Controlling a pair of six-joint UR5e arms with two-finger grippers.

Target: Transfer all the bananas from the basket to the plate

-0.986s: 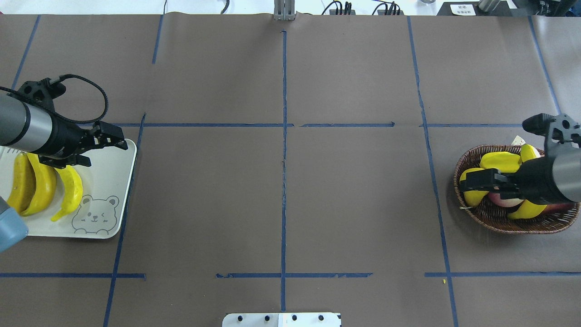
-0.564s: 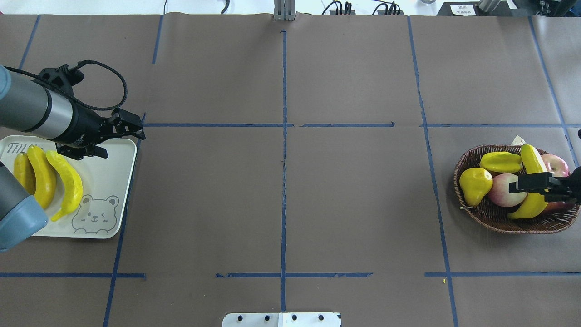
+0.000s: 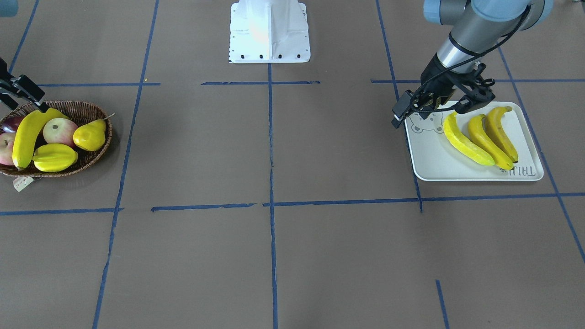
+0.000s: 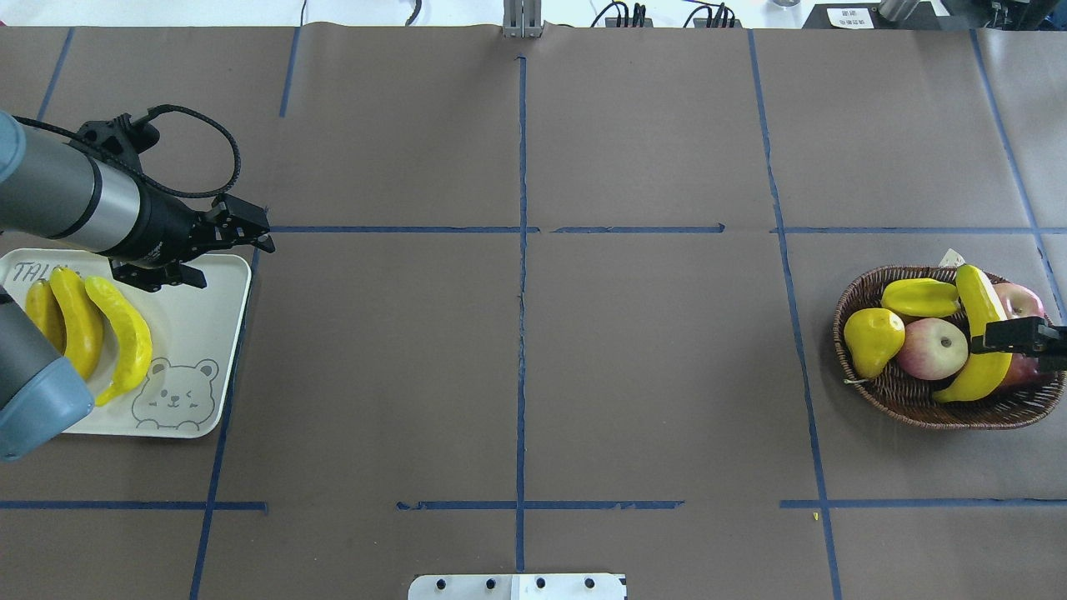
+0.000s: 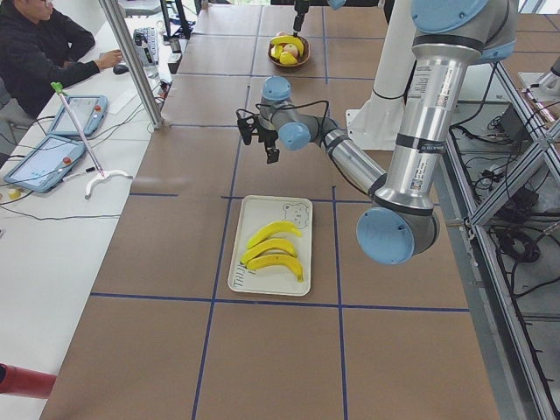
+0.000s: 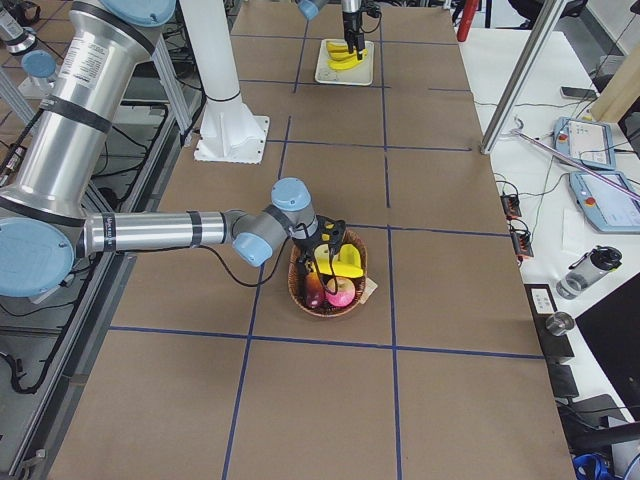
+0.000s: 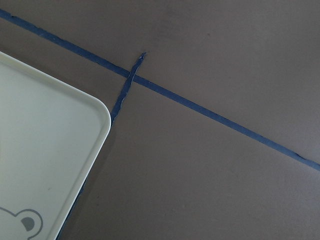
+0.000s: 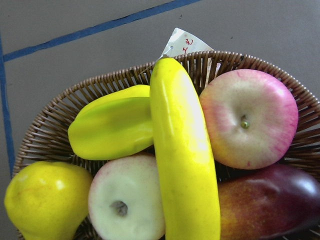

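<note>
— Both grippers had shifted since the frame a moment before, hadn't they?
— Yes. On the left, the left gripper (image 4: 260, 236) had slid a little farther off the plate (image 4: 212, 333), out past its far corner over the brown table cover (image 4: 633, 358). On the right, the right gripper (image 4: 994, 338) had drawn back toward the frame's edge.
— What was the left one carrying?
— Nothing. Its jaws stood parted and empty. Its wrist camera saw only the plate's corner and blue tape (image 7: 200, 107).
— So how far had the job got?
— Three of four, I would judge. Three bananas (image 4: 125, 333) lay side by side on the plate, next to the bear print (image 4: 173, 393). One was left.
— Where?
— The last banana (image 4: 977, 304) lay in the basket (image 4: 917, 410), on top of the other fruit, running from the far rim toward the near one.
— And the right gripper?
— It hung over that banana's middle, at the basket's right side. Its jaws looked parted and held nothing, though the frame's edge cut most of it off.
— What else was in the basket?
— One starfruit (image 4: 917, 297), one pear (image 4: 873, 340), two pink apples (image 4: 934, 348) and one dark red fruit (image 8: 270, 200). None of them belonged on the plate.
</note>
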